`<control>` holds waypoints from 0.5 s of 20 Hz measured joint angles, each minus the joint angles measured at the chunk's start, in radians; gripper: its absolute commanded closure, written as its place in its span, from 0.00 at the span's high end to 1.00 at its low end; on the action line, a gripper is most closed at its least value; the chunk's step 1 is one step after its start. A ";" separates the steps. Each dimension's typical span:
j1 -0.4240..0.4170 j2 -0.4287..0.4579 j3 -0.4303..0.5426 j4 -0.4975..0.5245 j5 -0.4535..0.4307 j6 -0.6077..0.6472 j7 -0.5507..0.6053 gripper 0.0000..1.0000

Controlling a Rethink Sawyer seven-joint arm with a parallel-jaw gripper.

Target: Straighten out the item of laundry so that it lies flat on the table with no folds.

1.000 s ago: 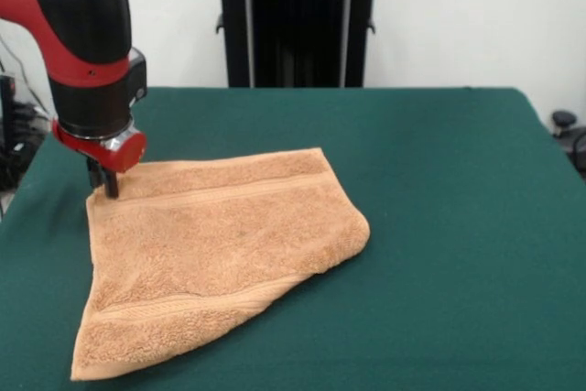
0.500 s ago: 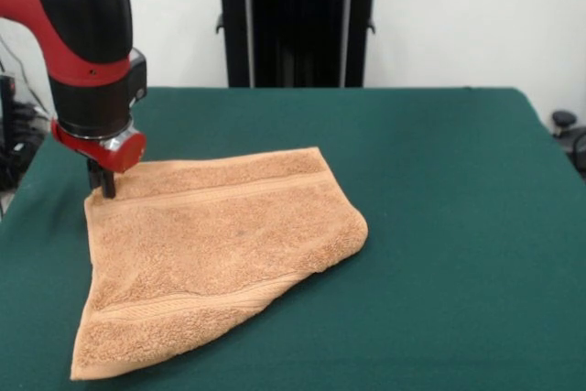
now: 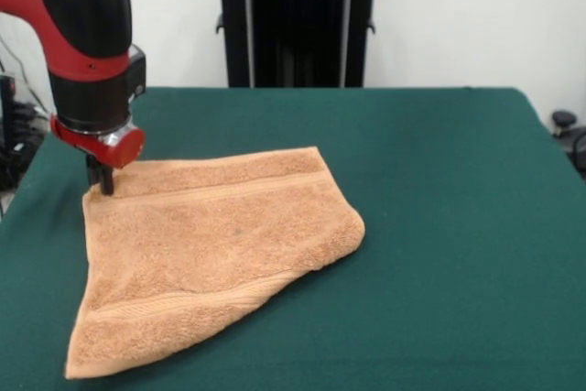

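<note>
Green table [image 3: 439, 226] carries the orange-tan terry towel [image 3: 211, 254] at its left, doubled over with a fold along the right edge, soft and limp so best taken by a corner, gripper [image 3: 101, 185] closed on its far-left corner, holding it.

The towel [image 3: 201, 254] is nubby terry cloth; the table [image 3: 439, 226] top is matt green felt.

Single front view — camera across table [image 3: 439, 226], facing robot, slightly elevated, fairly close.
</note>
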 measured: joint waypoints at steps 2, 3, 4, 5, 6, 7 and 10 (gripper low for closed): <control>-0.007 -0.004 -0.002 0.011 0.000 -0.009 0.000 0.00; -0.019 -0.012 -0.007 0.030 0.000 -0.019 0.000 0.00; -0.026 -0.016 -0.009 0.041 0.000 -0.023 0.000 0.00; -0.036 -0.021 -0.014 0.053 -0.001 -0.026 0.000 0.00; -0.044 -0.025 -0.019 0.063 -0.002 -0.028 0.000 0.00; -0.052 -0.028 -0.025 0.072 -0.004 -0.028 0.000 0.00; -0.083 -0.035 -0.052 0.102 -0.016 -0.028 0.000 0.00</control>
